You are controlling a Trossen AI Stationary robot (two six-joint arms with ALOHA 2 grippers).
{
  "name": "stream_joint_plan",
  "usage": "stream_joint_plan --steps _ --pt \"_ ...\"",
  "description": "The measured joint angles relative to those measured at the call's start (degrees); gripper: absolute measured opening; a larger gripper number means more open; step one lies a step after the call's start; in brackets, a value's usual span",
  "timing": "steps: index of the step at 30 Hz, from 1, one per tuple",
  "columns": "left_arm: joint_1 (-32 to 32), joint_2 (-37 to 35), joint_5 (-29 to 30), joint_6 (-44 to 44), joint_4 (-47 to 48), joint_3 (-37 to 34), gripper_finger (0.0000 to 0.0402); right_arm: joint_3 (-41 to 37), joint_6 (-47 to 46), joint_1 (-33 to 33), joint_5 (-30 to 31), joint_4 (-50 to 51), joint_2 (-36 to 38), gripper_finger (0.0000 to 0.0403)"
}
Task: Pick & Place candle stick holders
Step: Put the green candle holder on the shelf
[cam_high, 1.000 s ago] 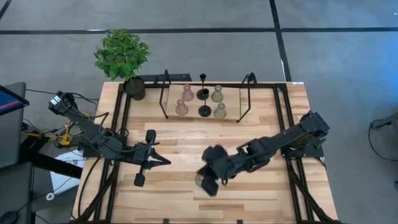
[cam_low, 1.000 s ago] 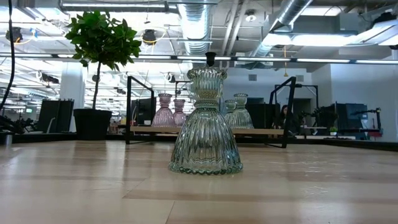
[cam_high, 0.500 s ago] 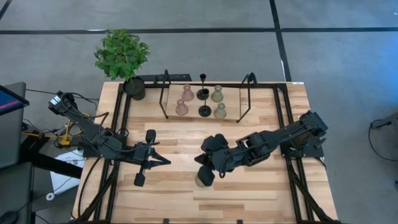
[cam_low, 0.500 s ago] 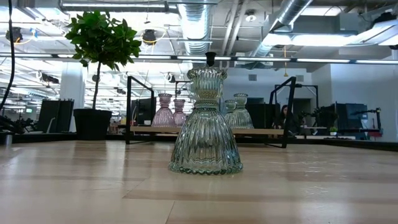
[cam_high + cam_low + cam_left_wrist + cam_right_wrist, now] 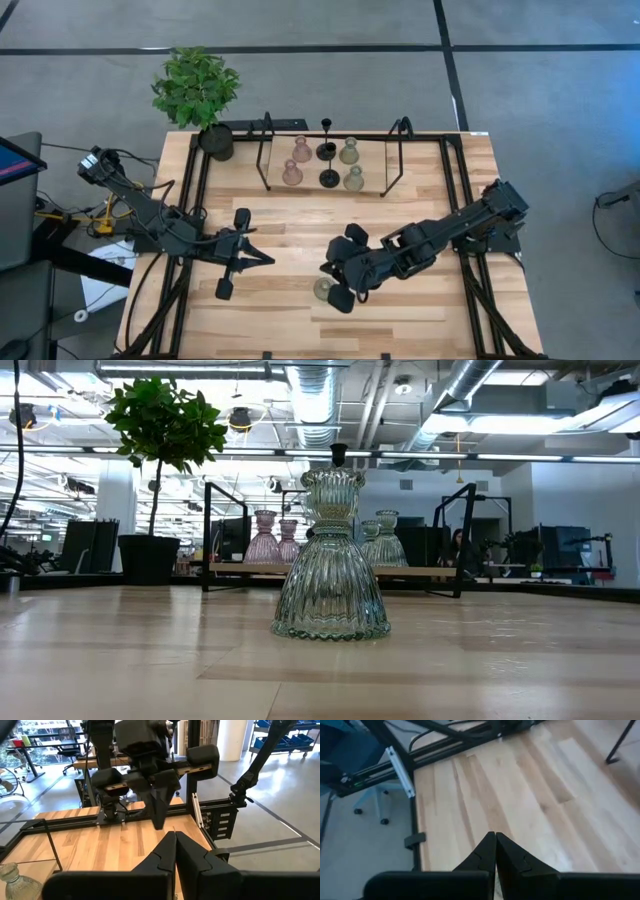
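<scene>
**Clear-green holder stands alone at near centre; both pincers closed, empty**

One glass candle stick holder [image 5: 322, 290], squat bell shape, ribbed, pale olive-green, stands upright on the wood table [image 5: 420, 330] near the front edge, approx. mid-width. Low view has it large in the foreground [image 5: 331, 560], base flat on the boards, nothing gripping it.

Right gripper [image 5: 335, 270] hangs just beside that holder, on its far-right side, arm stretching back to the right edge of the table. From above, the gripper body partly overlaps the holder; can't tell if touching. Right wrist view: its two dark fingers [image 5: 492, 851] pressed tip to tip, nothing between, bare boards below.

Left gripper [image 5: 268, 260] sits at left-centre, well apart from the lone holder, pointing right. Fingers [image 5: 172, 851] closed together, empty. Its wrist view looks across to the right arm [image 5: 145, 765] opposite.

Rest of the set is at the far side, mid-width, between two black wire frames [image 5: 266, 150]: two pink glass holders [image 5: 296, 160] on the left, two olive-green glass holders [image 5: 351, 165] on the right, two black thin-stemmed holders [image 5: 327, 165] between those pairs. All upright, close together.

Potted plant [image 5: 196, 90] at far-left corner.
</scene>
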State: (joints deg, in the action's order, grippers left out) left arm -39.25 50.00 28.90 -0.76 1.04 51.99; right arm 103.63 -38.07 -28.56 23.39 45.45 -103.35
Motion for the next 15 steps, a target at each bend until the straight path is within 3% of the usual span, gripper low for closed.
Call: stream_joint_plan --steps 15 --pt "0.01 -0.01 0.00 0.84 0.02 0.00 0.0006 0.00 -2.96 0.02 -4.58 -0.28 0.00 0.0000"
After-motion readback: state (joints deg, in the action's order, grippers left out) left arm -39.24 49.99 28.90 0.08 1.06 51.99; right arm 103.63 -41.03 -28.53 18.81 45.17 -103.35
